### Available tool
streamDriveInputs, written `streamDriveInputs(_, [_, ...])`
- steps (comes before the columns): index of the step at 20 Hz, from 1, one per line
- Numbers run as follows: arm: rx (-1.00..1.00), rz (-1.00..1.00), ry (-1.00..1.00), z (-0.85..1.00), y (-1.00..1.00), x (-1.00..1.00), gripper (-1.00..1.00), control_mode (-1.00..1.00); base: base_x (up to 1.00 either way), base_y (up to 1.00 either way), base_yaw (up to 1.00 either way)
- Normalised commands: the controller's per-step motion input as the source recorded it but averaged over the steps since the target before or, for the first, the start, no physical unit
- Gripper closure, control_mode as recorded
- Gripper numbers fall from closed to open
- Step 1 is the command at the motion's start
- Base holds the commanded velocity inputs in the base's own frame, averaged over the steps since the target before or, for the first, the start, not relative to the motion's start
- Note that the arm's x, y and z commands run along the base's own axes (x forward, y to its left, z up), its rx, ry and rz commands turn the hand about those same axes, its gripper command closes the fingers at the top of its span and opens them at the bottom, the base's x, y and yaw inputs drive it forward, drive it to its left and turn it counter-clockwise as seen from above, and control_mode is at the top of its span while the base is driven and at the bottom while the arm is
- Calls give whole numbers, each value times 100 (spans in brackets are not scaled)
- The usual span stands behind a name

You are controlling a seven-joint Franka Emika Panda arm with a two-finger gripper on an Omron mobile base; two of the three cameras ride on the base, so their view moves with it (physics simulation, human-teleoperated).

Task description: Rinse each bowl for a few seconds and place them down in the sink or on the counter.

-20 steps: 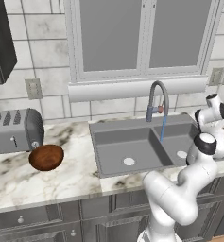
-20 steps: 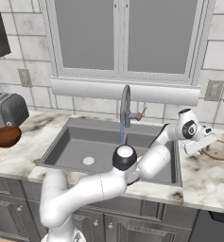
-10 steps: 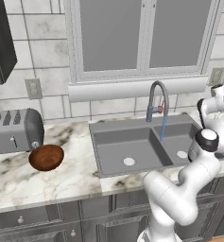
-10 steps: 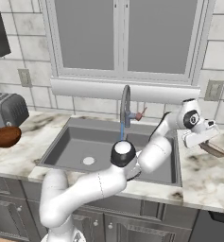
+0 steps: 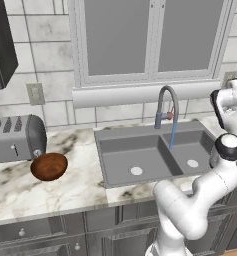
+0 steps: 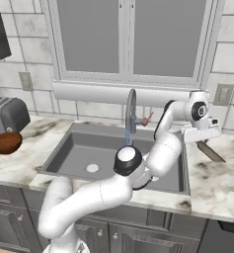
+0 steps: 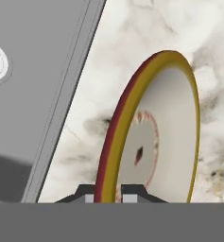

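**Pale bowl pinched at its rim, above the counter**

The gripper point(image 7: 107, 193) clamps the rim of the shallow beige bowl point(image 7: 153, 142) over white veined marble counter point(image 7: 118, 56), beside the grey double-basin sink point(image 6: 79, 148). The reddish-brown wooden bowl point(image 5: 49, 166) sits empty near the toaster point(image 5: 15, 137). Fingertips mostly cut off.

Toaster point(image 5: 14, 137) — window point(image 5: 149, 37) — wall outlet point(image 5: 35, 93)

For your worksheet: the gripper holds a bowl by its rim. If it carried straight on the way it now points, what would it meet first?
Most likely the counter. In the hand view the gripper, shut on the rim of the pale bowl, looks past it at marble beside the sink. The bowl would probably touch down first; depth is unclear.
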Motion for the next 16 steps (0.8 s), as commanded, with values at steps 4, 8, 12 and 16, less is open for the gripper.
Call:
streamDriveInputs(4, [-4, 0, -38, -23, 77, -63, 100, -100, 0, 0, 0])
streamDriveInputs(8, [-16, 1, -44, -1, 54, -58, 100, -100, 0, 0, 0])
streamDriveInputs(12, [-24, 5, -44, 8, 43, -48, 100, -100, 0, 0, 0])
streamDriveInputs(16, [-29, 11, -40, 26, 30, -35, 100, -100, 0, 0, 0])
